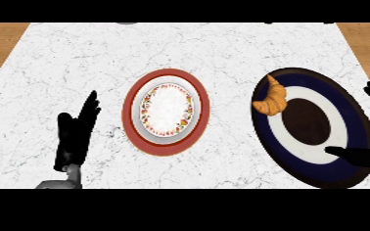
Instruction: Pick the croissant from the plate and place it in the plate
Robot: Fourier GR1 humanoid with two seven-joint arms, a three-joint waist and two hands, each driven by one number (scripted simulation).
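my left hand (74, 137) shows at the left of the head view over the white marble worktop (65, 58). it is upright with its fingers (91, 106) straight and pointing away from me, relaxed and holding nothing. it is well apart from the red-rimmed plate (166, 149), which sits near the middle of the worktop. that plate has a white centre ringed with a small flowered band, and nothing lies on it. to the right lies the larger dark plate (266, 132), navy with a white ring and a brown-black centre; its right side runs off the edge of the view. the croissant (272, 100) lies on this dark plate at its upper left, resting on the navy band near the rim, curved, with one tip pointing up and away from me. of my right hand (347, 155) only a dark tip shows at the lower right, over the near part of the dark plate and apart from the croissant. i cannot tell whether it is spread or curled. neither hand touches the croissant.
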